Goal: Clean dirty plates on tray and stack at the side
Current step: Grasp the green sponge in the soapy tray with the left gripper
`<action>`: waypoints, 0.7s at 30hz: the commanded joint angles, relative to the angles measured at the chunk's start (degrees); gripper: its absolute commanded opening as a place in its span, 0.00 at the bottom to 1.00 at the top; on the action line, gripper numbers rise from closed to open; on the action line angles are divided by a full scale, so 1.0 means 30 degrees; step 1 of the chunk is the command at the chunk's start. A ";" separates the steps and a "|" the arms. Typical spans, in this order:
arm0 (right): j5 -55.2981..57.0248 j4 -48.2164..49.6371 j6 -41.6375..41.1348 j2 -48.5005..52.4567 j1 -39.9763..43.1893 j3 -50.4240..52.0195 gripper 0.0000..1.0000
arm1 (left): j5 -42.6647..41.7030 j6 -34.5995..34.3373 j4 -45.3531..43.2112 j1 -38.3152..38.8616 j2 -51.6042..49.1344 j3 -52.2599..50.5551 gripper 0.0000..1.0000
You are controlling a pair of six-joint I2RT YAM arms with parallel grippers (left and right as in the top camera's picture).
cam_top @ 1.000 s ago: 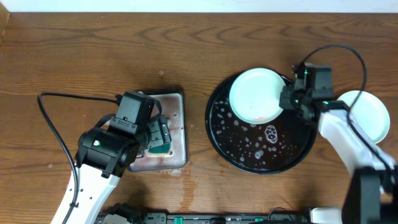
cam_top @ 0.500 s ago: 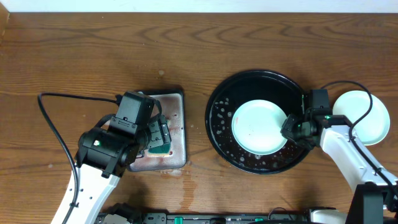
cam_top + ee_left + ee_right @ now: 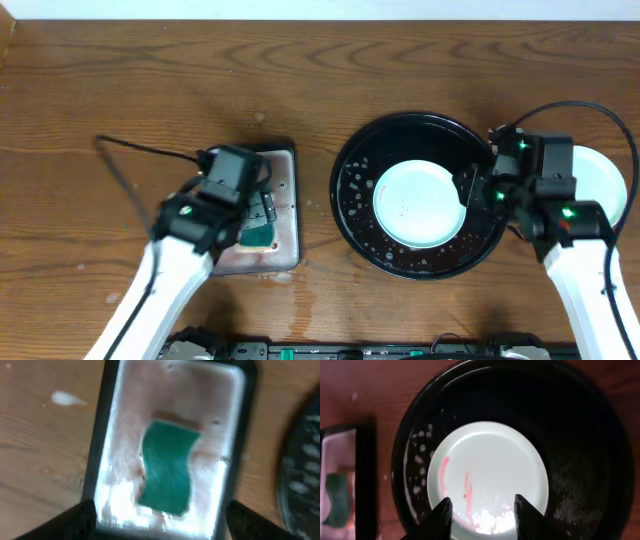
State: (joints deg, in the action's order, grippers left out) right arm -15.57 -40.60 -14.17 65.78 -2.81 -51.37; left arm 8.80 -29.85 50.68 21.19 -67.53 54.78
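- The plate [image 3: 490, 467] lies flat in the middle of the black tray [image 3: 345, 170]. It has red streaks [image 3: 443, 474] on it. If it is not wiped well, it goes to the pile dirty.
- The tray has white bubbles [image 3: 357, 195] on it, so the plate may slide.
- The right claw [image 3: 484, 519] hangs over the plate's near edge, partly open and holding nothing.
- Another plate [image 3: 605, 180] sits just beside the tray, and the arm could bump it.
- The left claw [image 3: 161, 506] hangs spread wide over the green sponge [image 3: 167, 467] in the small grey tray [image 3: 102, 435], holding nothing. It might miss the sponge.
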 commanded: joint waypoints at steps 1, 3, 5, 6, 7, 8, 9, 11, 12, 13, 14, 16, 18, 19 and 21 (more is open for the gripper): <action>0.0058 -0.0699 0.0838 -0.0124 -0.0095 -0.0138 0.38 | 0.1574 -0.0066 -0.1938 -0.0080 -0.2135 -0.1960 0.79; 0.0437 -0.1282 0.0831 -0.0022 -0.0095 -0.0109 0.39 | 0.1545 -0.0058 -0.3016 -0.0080 -0.3337 -0.2368 0.72; 0.1246 -0.2069 0.0831 0.0211 -0.0095 -0.0087 0.39 | 0.1064 -0.0044 -0.4182 -0.0095 -0.5428 -0.2528 0.61; 0.1392 -0.2186 0.0831 0.0284 -0.0095 -0.0087 0.40 | 0.0845 -0.0051 -0.4466 -0.0095 -0.6076 -0.2528 0.57; 0.1574 -0.2302 0.0823 0.0357 -0.0095 -0.0087 0.40 | 0.0415 -0.0044 -0.4714 -0.0102 -0.6666 -0.2528 0.55; 0.1690 -0.2412 0.0831 0.0459 -0.0095 -0.0087 0.40 | -0.0889 0.0197 -0.5340 -0.0102 -0.7803 -0.2528 0.53; 0.1690 -0.2426 0.0831 0.0503 -0.0080 -0.0080 0.40 | -0.1683 0.0554 -0.5734 -0.0102 -0.8371 -0.2528 0.49; 0.1719 -0.2404 0.0823 0.0532 -0.0080 -0.0087 0.40 | -0.3038 0.1122 -0.6375 -0.0102 -0.9304 -0.2528 0.40; 0.1763 -0.2382 0.0823 0.0532 -0.0080 -0.0087 0.40 | -0.3293 0.1246 -0.6521 -0.0102 -0.9617 -0.2528 0.36; 0.1770 -0.2339 0.0823 0.0546 -0.0073 -0.0080 0.40 | -0.3293 0.1239 -0.6572 -0.0102 -0.9901 -0.2528 0.31; 0.1770 -0.2324 0.0823 0.0546 -0.0080 -0.0087 0.40 | -0.3293 0.1260 -0.6564 -0.0102 -1.0083 -0.2528 0.21; 0.1989 -0.2310 0.0794 0.0568 -0.0080 -0.0087 0.40 | -0.3293 0.1457 -0.6426 -0.0124 -1.0076 -0.2521 0.08; 0.2783 -0.2324 0.0568 0.0597 -0.0080 -0.0080 0.40 | -0.3293 0.1450 -0.6040 -0.0131 -0.9712 -0.2412 0.08; 0.3126 -0.2324 0.0415 0.0619 -0.0080 -0.0080 0.40 | -0.3293 0.1450 -0.5785 -0.0131 -0.9471 -0.2324 0.08; 0.3643 -0.2310 0.0299 0.0685 -0.0058 -0.0073 0.40 | -0.3293 0.1457 -0.5151 -0.0131 -0.8743 -0.2062 0.07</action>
State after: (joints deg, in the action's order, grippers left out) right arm -8.62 -47.64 -12.78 67.24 -2.81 -51.37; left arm 3.09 -26.52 32.56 20.71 -94.17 48.97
